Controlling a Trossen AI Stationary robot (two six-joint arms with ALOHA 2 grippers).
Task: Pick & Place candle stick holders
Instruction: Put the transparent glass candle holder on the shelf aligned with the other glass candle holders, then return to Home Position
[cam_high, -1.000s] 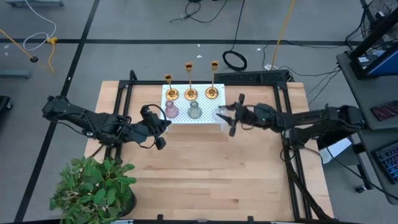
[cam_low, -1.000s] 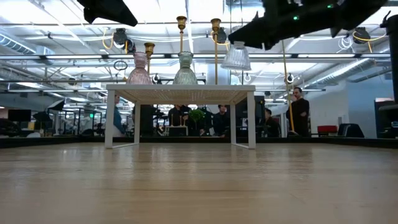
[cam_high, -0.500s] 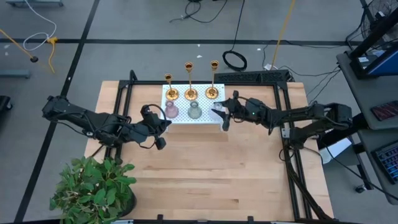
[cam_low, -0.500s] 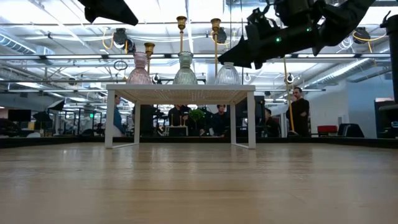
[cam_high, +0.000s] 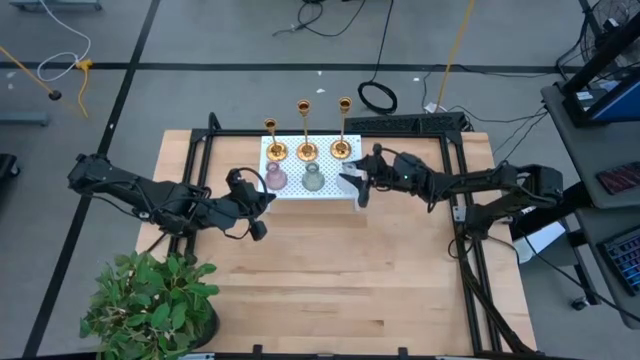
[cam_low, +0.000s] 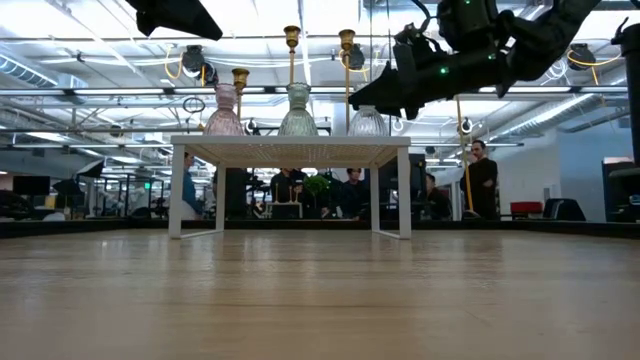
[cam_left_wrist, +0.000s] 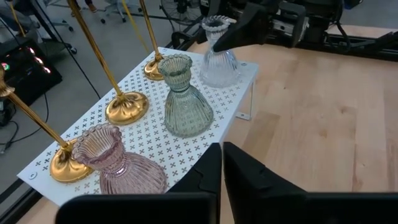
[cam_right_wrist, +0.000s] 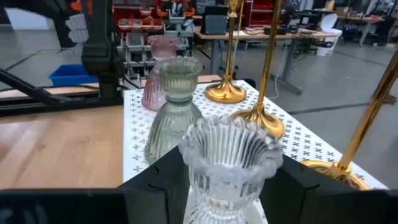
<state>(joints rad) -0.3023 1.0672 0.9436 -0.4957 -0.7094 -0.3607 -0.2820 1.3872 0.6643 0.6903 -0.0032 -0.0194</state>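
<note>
A white perforated stand (cam_high: 300, 190) sits at the table's far middle. Three gold holders (cam_high: 307, 148) stand on their round bases along its far side. A pink glass holder (cam_high: 276, 178), a greenish one (cam_high: 313, 178) and a clear one (cam_left_wrist: 219, 59) stand on its near side. My right gripper (cam_high: 358, 186) is part open around the clear holder at the stand's right end. My left gripper (cam_left_wrist: 222, 155) is shut and empty, hovering just near and left of the pink holder (cam_left_wrist: 118, 165). My right gripper has the clear holder's neck (cam_right_wrist: 200, 186), just below its fluted rim, between its two fingers (cam_right_wrist: 163, 180). The fingers come from the table's right side, slanting slightly down. The holder stands upright with its base on the stand's right end (cam_low: 368, 128).
A potted plant (cam_high: 150, 300) fills the near left corner. Black frame rails (cam_high: 462, 240) run along the table's sides. Bare wood (cam_high: 340, 280) spreads over the near half. People stand in the room beyond the table (cam_low: 482, 175).
My right gripper has gone toward the table's left edge and down with the clear holder. The holder was held up just above the stand's right end; now it stands upright on the stand, next to the greenish one.
</note>
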